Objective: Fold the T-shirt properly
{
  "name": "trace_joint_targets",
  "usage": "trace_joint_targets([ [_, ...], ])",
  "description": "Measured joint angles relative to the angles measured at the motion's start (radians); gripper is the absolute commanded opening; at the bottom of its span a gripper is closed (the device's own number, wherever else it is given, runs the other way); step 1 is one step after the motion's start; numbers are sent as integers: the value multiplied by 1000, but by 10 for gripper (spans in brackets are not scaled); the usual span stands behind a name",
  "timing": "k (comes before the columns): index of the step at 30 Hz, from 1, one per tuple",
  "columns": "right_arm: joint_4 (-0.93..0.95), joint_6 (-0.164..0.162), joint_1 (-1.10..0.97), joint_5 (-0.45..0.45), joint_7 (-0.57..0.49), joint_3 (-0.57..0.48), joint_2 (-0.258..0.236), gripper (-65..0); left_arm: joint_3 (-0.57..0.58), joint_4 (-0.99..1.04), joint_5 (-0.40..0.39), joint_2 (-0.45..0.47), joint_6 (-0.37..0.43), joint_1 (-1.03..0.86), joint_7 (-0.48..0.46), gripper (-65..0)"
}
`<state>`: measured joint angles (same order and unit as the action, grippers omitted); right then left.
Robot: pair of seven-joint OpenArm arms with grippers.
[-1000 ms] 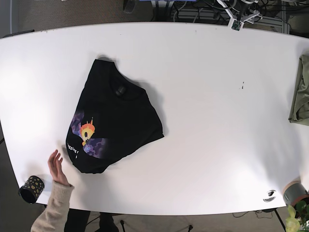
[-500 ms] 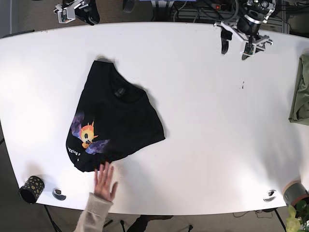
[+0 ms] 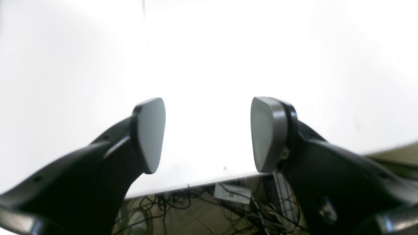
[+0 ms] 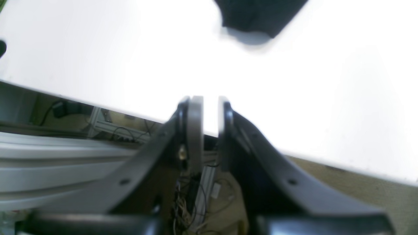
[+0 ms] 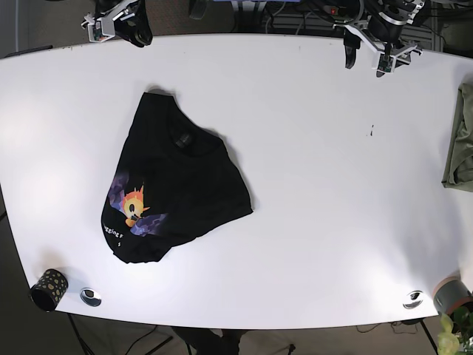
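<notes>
The black T-shirt lies loosely folded left of the table's middle, collar towards the far edge and a colourful print near its front end. Only a dark corner of the T-shirt shows in the right wrist view. My left gripper hovers over the far edge at the right, far from the shirt. In its own view the left gripper is open with only white table between the pads. My right gripper sits at the far left edge. Up close, the right gripper has its fingers almost together and holds nothing.
A green cloth hangs over the right edge. At the front left stand a dark patterned cup and a small silver disc. Another disc and a plant pot sit at the front right. Cables lie behind the table.
The person's hand has left the shirt's front edge and gone out of view. Both arms entered at the far edge; the left gripper has since drawn back slightly. The shirt lies unchanged.
</notes>
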<state>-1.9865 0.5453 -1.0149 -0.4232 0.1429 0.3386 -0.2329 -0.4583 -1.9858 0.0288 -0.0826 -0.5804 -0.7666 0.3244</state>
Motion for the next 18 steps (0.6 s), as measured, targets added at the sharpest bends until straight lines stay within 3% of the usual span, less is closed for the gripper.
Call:
trace_joint_targets([
  [4,-1,-2,37,-2,45,-1,0,-582,27,-4,-3,0,1,14,-16,-272],
  [8,-4,-2,87,0,157,-2,1,-580,151,-7,0,8,11,-34,-20,-272],
  [12,-8,1,146,0,187,-2,0,-571,236,-6,0,4,-12,-104,-17,-278],
  [18,-11,3,241,0,272,-5,0,-387,233,-4,4,11,0,-52,-11,-338],
])
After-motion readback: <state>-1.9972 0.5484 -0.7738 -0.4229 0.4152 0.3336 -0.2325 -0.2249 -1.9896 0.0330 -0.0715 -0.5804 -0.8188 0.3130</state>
